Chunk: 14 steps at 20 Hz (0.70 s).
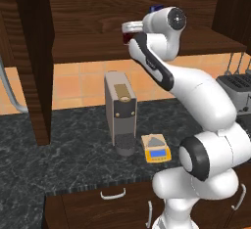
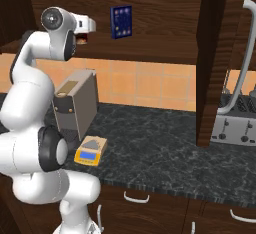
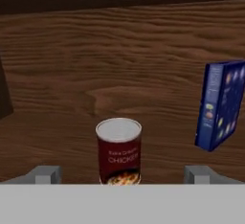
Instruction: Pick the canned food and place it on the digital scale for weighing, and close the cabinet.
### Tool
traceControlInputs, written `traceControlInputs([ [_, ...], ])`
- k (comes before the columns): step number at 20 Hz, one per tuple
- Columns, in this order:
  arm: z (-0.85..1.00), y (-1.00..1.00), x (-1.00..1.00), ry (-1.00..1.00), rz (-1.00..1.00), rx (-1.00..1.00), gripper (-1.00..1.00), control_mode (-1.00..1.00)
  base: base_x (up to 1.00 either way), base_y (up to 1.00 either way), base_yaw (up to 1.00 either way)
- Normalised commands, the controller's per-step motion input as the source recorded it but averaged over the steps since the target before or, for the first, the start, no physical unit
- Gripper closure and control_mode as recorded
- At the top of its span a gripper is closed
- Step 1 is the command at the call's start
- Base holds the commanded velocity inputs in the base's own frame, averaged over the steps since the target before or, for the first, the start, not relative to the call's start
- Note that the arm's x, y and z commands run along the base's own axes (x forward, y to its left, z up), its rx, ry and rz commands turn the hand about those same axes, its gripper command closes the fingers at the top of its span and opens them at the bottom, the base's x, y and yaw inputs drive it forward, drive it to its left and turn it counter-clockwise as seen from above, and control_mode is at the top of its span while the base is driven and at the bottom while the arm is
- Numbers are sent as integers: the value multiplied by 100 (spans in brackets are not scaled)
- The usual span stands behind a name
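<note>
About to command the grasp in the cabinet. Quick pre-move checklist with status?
1. Canned food upright on the shelf: ok.
2. Can centred between the tool fingertips: ok.
3. Tool open wider than the can: ok.
4. Fingers far enough forward to flank the can: cannot tell.
5. Blue box stands apart from the can, outside the fingers: ok.
6. Digital scale plate bare, beside the coffee machine: ok.

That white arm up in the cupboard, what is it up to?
It is reaching into the open cabinet for the canned food. Its claw is open, with a finger on either side of the can, not yet gripping. A blue box stands beside it. The digital scale waits on the counter below.
</note>
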Motion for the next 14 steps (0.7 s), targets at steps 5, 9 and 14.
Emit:
traceControlInputs([
  [5, -30, 13, 48, 0, 0, 0, -100, -100, 0, 0, 0],
  [9, -34, 14, 37, 0, 0, 0, -100, -100, 0, 0, 0],
  [14, -9, 2, 38, 0, 0, 0, -100, -100, 0, 0, 0],
])
